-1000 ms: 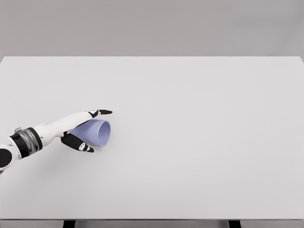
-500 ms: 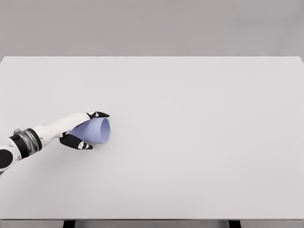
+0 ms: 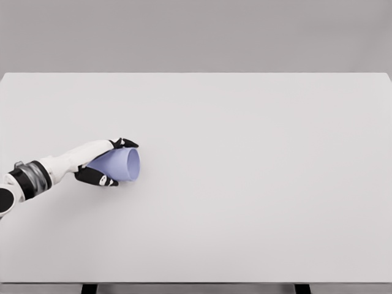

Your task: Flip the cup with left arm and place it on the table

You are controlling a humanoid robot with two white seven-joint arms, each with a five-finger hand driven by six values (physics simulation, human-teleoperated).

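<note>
- The cup (image 3: 121,165), pale blue, lies on its side on the table (image 3: 245,184), at about 9 o'clock from the table's middle, well in from the left edge.
- Its open mouth faces 3 o'clock; its narrower base points toward 9 o'clock, into the palm.
- The left hand (image 3: 98,163) grasps the cup: the black-tipped fingers (image 3: 125,143) wrap over its top side at 12 o'clock, and the thumb (image 3: 98,178) presses its lower side at 6 o'clock.
- The left arm (image 3: 37,176), white with a dark wrist band, comes in from 8 o'clock at the picture's left edge.
- Whether the cup touches the table or is held just above it cannot be told.
</note>
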